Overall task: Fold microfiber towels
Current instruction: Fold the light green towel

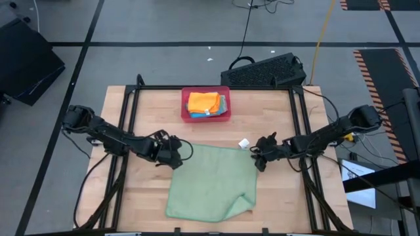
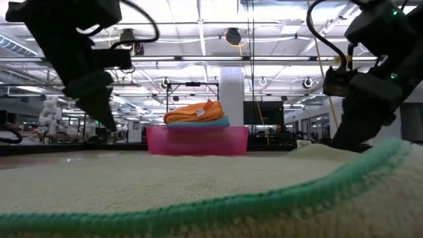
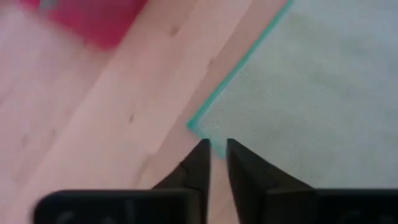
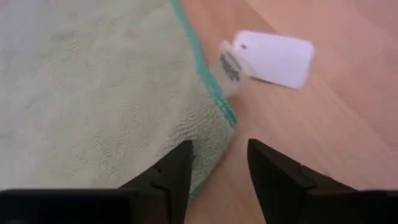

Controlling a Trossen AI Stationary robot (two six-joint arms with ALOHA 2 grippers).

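A pale green microfiber towel (image 1: 210,180) with a teal hem lies spread on the wooden table, its near right corner (image 1: 243,204) turned over onto itself. My left gripper (image 1: 178,155) hovers at the towel's far left corner (image 3: 194,126), fingers apart by a narrow gap with nothing between them. My right gripper (image 1: 258,159) stands open over the far right corner (image 4: 217,118), a finger on either side of it, not touching. A white tag (image 4: 273,59) hangs off that corner. More folded towels, orange (image 1: 203,101) on top, lie in the pink tray (image 1: 205,89).
The pink tray (image 2: 198,140) stands at the table's far middle. A black keyboard-like object (image 1: 266,71) lies beyond the far right corner. Bare wood shows to the left and right of the towel and between it and the tray.
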